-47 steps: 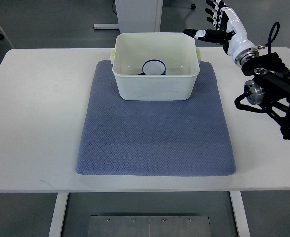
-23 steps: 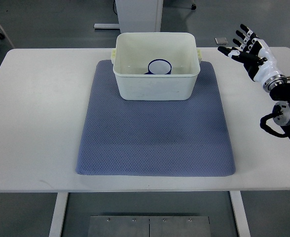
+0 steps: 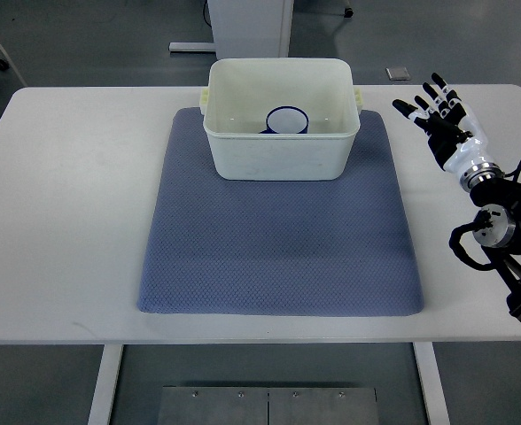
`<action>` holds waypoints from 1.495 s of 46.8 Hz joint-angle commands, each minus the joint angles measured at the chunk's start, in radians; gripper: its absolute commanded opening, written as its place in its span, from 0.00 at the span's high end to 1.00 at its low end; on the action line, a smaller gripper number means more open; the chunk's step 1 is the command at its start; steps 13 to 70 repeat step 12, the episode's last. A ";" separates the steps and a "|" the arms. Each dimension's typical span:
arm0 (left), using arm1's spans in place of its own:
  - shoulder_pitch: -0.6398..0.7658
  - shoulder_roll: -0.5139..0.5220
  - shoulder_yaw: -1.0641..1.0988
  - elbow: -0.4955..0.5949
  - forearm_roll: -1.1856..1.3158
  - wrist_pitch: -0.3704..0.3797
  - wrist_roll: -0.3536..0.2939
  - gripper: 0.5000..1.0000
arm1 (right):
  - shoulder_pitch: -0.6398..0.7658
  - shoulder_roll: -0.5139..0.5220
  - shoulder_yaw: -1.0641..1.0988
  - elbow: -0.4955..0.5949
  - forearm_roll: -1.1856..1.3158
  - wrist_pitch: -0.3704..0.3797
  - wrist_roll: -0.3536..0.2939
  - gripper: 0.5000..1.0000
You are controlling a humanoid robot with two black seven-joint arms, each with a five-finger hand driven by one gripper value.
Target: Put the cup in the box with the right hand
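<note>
Since the cup point(image 3: 287, 119) already sat inside the box point(image 3: 281, 155), my right hand point(image 3: 440, 124) hung right of the box, fingers spread and empty; I judged only parking remained.

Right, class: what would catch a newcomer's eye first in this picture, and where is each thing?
First the white box at the far edge of the blue mat, with a blue-rimmed cup inside it. Then the robot's right hand over the table to the right of the mat, fingers spread, holding nothing.
</note>
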 commanded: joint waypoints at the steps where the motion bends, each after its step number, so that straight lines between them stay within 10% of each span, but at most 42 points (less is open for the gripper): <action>1: 0.000 0.000 0.003 0.000 0.000 0.000 0.000 0.00 | -0.036 0.026 0.043 0.000 0.000 0.000 0.002 0.00; 70: 0.000 0.000 0.000 0.000 0.000 0.000 0.000 0.00 | -0.093 0.075 0.064 0.003 0.000 0.000 0.014 0.00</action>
